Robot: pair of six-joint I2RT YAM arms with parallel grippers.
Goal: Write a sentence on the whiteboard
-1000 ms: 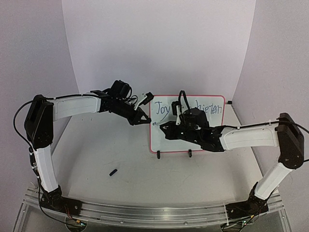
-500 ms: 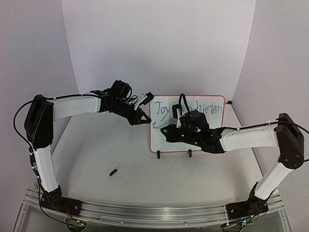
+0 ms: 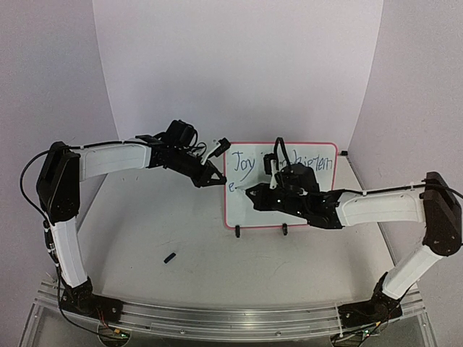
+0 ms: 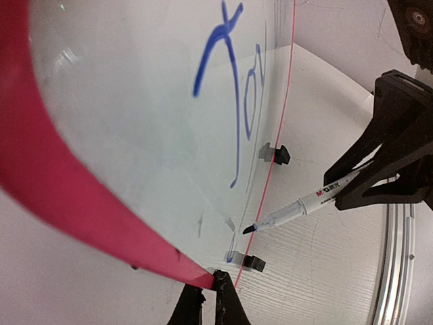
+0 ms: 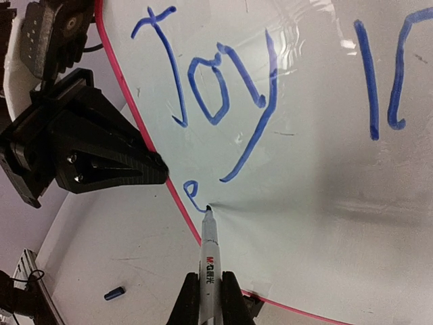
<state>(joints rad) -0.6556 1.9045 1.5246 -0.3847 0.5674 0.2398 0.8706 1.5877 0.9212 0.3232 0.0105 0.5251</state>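
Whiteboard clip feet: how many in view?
2. One clip foot under the whiteboard's lower-left corner, the other mid-edge, just left of the right arm, which may hide another.

A small cap [image 3: 171, 257] (blue in the right wrist view) lies on the white counter [image 3: 181, 224], toward 8 o'clock from its middle. A metal rail [image 3: 217, 318] runs along the 6 o'clock edge, and white backdrop panels [image 3: 239, 72] stand at 12 o'clock. A white marker [image 5: 208, 244] points its dark tip between 9 and 10 o'clock.
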